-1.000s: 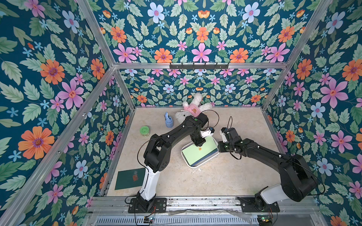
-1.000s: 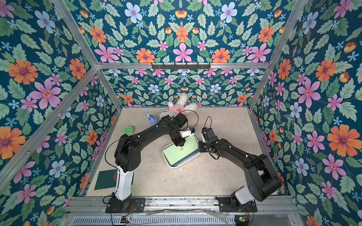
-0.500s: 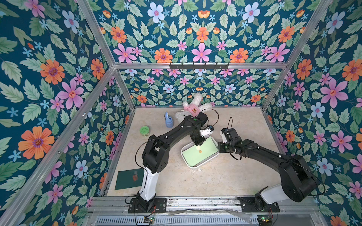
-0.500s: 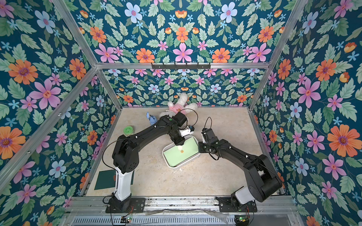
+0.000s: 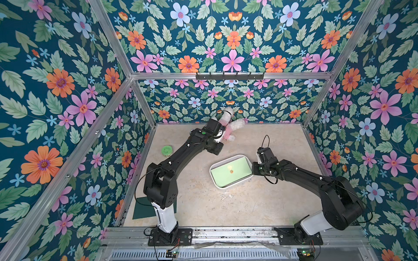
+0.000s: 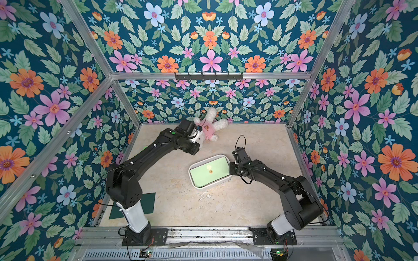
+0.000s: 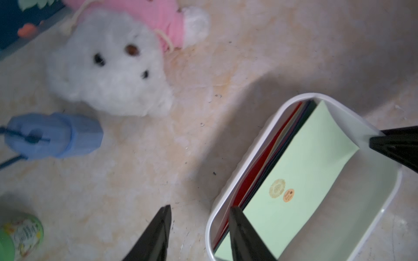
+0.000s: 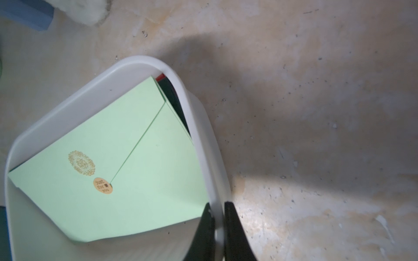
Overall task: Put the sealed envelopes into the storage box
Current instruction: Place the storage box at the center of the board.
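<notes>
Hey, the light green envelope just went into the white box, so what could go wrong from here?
1. The light green envelope lies tilted and bent against the storage box wall, so it may not settle flat.
2. The right gripper pinches the box rim; pulling away while shut could drag or tip the box.
3. A dark green envelope lies partly behind the left arm's base, awkward to reach and easy to miss.

- fluffy white plush toy point(image 6: 209, 130) in a pink top, lying near the back wall
- small blue thing point(image 7: 54, 135) just beside its head, hard to say what
- green-lidded jar point(image 5: 167, 150) over by the left wall
</notes>
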